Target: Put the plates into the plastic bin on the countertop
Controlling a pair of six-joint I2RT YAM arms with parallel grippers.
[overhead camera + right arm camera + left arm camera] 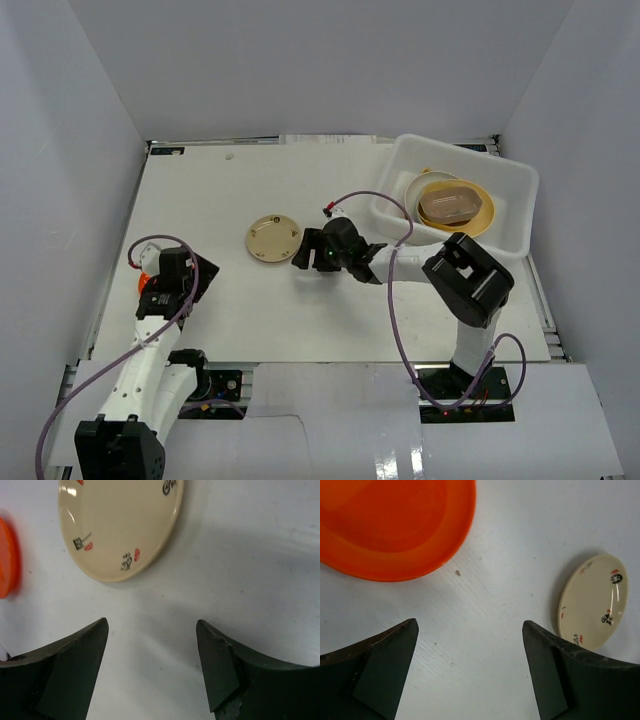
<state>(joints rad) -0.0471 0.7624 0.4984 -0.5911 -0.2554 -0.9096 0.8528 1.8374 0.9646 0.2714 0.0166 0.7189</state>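
Two plates left out, bin's partly loaded

The countertop [300, 320] has the plastic bin [520, 185] back right with stacked plates [455, 205] inside; cream plate [274, 239] sits mid-table, orange plate [395, 525] under the left arm. Both look stiff, light and slick, so I'd pinch the rim edge. Right gripper [151, 630] and left gripper [470, 630] both gape wide, nothing held.

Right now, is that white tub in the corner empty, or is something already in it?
Not empty. The plastic bin holds a yellow plate with a brownish oval dish lying on top of it.
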